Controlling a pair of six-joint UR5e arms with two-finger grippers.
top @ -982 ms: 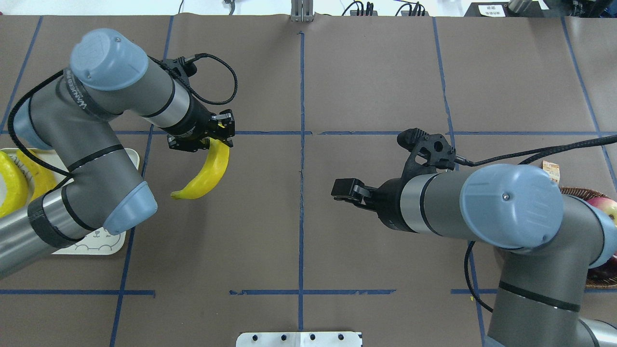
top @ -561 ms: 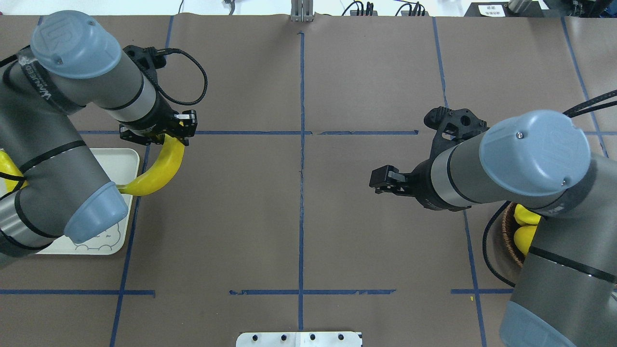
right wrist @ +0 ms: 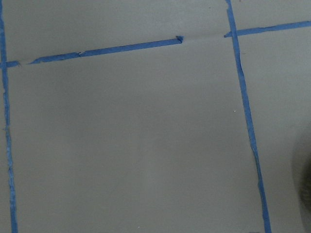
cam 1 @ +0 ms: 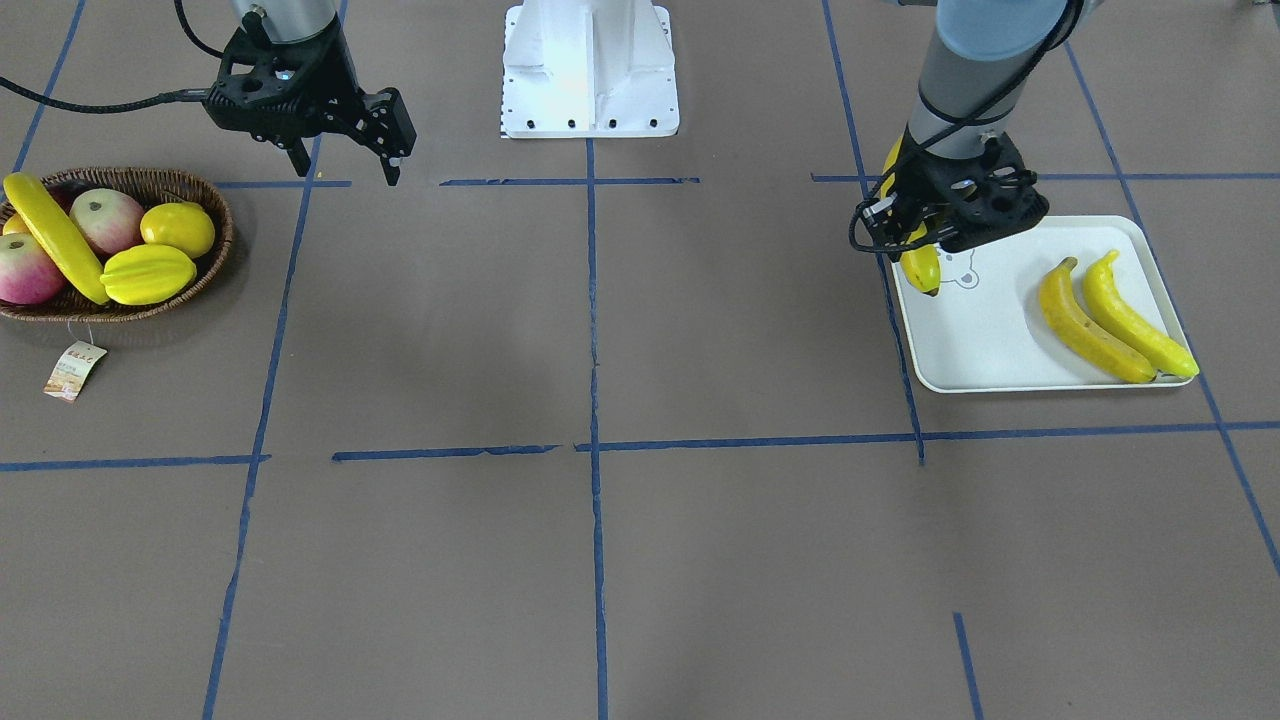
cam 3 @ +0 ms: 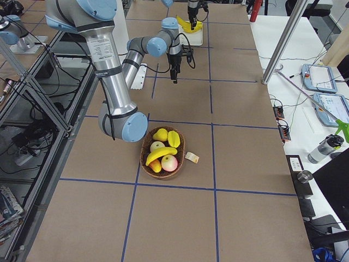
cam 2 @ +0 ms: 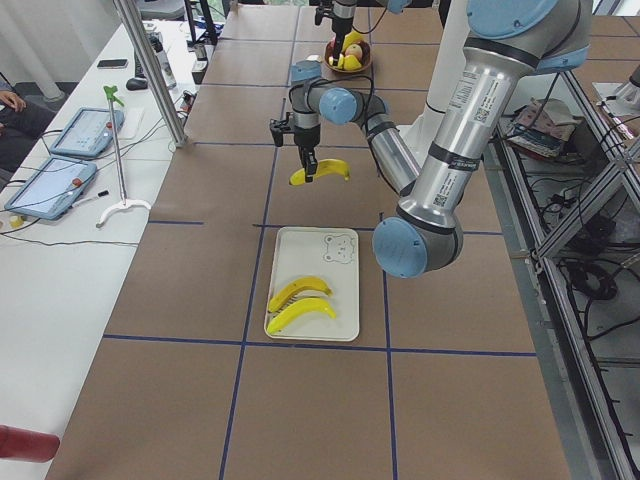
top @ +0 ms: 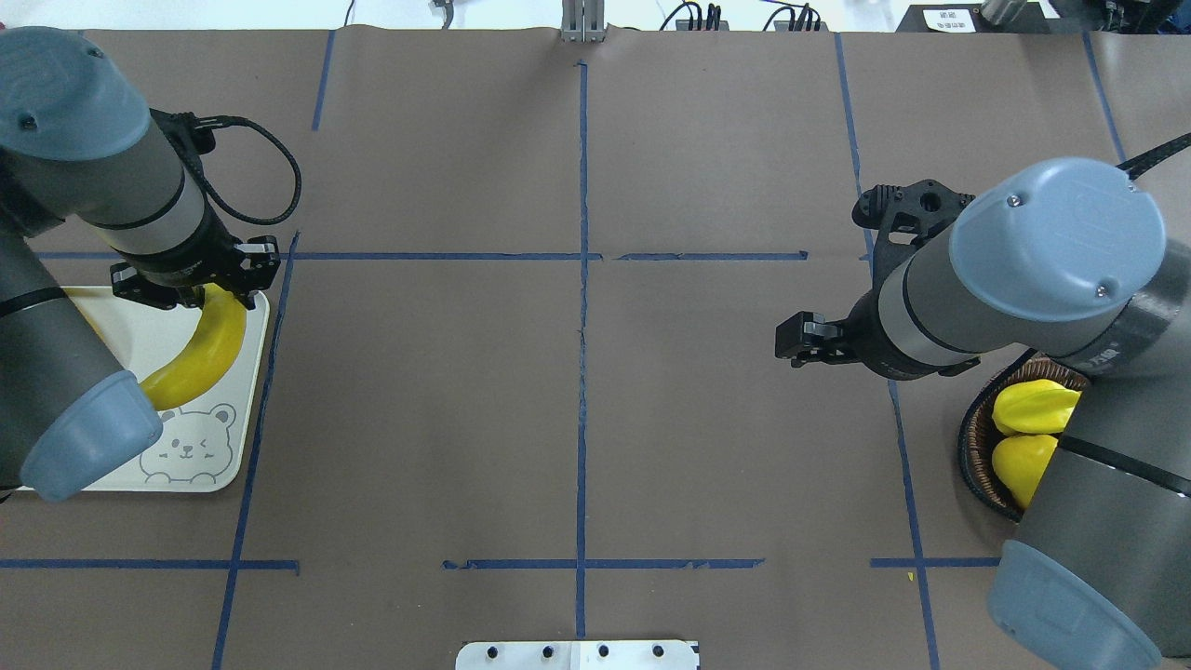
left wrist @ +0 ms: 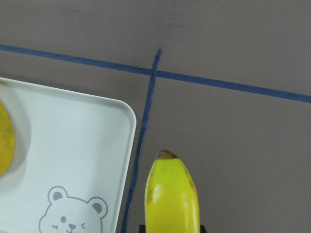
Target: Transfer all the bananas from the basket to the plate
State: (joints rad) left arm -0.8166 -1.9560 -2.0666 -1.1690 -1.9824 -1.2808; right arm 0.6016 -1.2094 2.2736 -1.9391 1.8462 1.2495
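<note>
Brown table [cam 1: 700,560] with a blue tape grid, filling the front-facing view. Left arm [top: 56,307] down the overhead frame's left edge, right arm [top: 1051,251] at its right edge. Plate [cam 1: 985,340] at centre right of the front-facing frame, bear drawing in its upper-left corner. Basket [cam 1: 215,255] at the left edge of that frame, well apart from the plate.

Two bananas [cam 1: 1085,322] flat on the plate's right half, side by side and just touching near their lower ends. A third banana [top: 200,354] hanging from the left gripper [top: 198,290], clamped nearer its middle, one tip by the plate's bear corner and raised off the surface in the left side view. A fourth banana [cam 1: 55,250] lying slantwise in the basket, across its left part.

Right gripper [cam 1: 345,165] at upper left of the front-facing frame, fingers spread wide, nothing between them, above bare table right of the basket.

Beside the fourth banana in the basket: two apples [cam 1: 105,220], a starfruit [cam 1: 148,273], a lemon [cam 1: 178,228]. Paper tag [cam 1: 73,368] on the table just below the basket.
</note>
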